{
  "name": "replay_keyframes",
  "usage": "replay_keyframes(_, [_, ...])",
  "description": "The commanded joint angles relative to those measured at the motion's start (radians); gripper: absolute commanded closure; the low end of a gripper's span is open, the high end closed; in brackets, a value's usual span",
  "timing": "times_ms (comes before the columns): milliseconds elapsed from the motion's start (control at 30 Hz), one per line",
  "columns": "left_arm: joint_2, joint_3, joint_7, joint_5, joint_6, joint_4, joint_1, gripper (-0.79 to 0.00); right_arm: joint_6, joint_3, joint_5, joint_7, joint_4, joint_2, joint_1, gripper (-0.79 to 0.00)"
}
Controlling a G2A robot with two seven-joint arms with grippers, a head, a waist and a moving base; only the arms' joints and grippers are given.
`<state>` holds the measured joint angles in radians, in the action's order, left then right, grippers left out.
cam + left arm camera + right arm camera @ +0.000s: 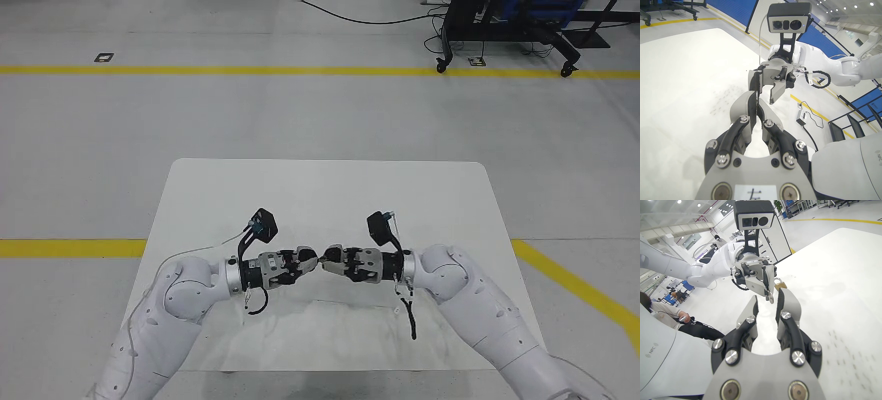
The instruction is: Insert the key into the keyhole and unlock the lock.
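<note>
The key [770, 298] showed just one holed end; the rest was buried in the tight pinch of the left hand [769, 293]. The padlock [780, 285] was half covered by a finger [789, 303] of the spread right hand [767, 296], so its keyhole, and whether it lay on the counter [829, 275], could not be told. From above, both were too small to make out.

White glossy shells are noted on both arms [170, 300]. The left gripper [756, 103] and right gripper [768, 295] are built of grey metal, with black links [791, 328], silver screws [797, 356], ribbed pads [780, 303].
</note>
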<state>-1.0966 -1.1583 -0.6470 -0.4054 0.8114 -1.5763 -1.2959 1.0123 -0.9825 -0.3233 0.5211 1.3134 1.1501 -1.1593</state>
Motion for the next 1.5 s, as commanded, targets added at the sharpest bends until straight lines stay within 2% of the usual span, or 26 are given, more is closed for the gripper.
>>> replay_keyframes(0, [0.001,0.002,0.003,-0.002,0.000,0.000,0.002,0.000,0.000,0.007,-0.004,-0.005,-0.001,0.001,0.004,-0.105])
replay_keyframes(67, [0.003,0.004,0.006,-0.004,0.000,0.000,0.002,0.000,0.000,0.011,-0.007,-0.010,-0.003,0.000,0.007,-0.025])
replay_keyframes(700, [0.013,0.023,0.040,-0.015,-0.007,-0.004,0.004,0.000,0.000,0.016,-0.030,-0.056,-0.001,-0.010,-0.003,0.000])
replay_keyframes(733, [0.013,0.024,0.046,-0.010,-0.011,-0.003,0.004,-0.022,0.000,0.015,-0.029,-0.059,0.001,-0.011,-0.006,0.000])
replay_keyframes(767, [0.013,0.025,0.049,-0.007,-0.015,-0.002,0.005,-0.323,0.000,0.014,-0.029,-0.062,0.002,-0.013,-0.008,0.000])
replay_keyframes(800, [0.013,0.026,0.050,-0.006,-0.018,-0.002,0.006,-0.785,0.000,0.012,-0.028,-0.065,0.002,-0.014,-0.011,0.000])
replay_keyframes(1033, [0.015,0.002,0.121,-0.035,-0.071,0.002,0.010,-0.785,0.000,-0.024,-0.011,-0.091,0.000,-0.031,-0.034,0.000])
replay_keyframes(1367, [0.015,0.002,0.121,-0.035,-0.071,0.002,0.010,-0.785,0.000,-0.162,0.028,-0.194,0.031,-0.074,-0.102,0.000])
replay_keyframes(1467, [0.015,0.002,0.121,-0.035,-0.071,0.002,0.010,-0.785,0.000,-0.166,0.036,-0.199,0.031,-0.075,-0.104,0.000])
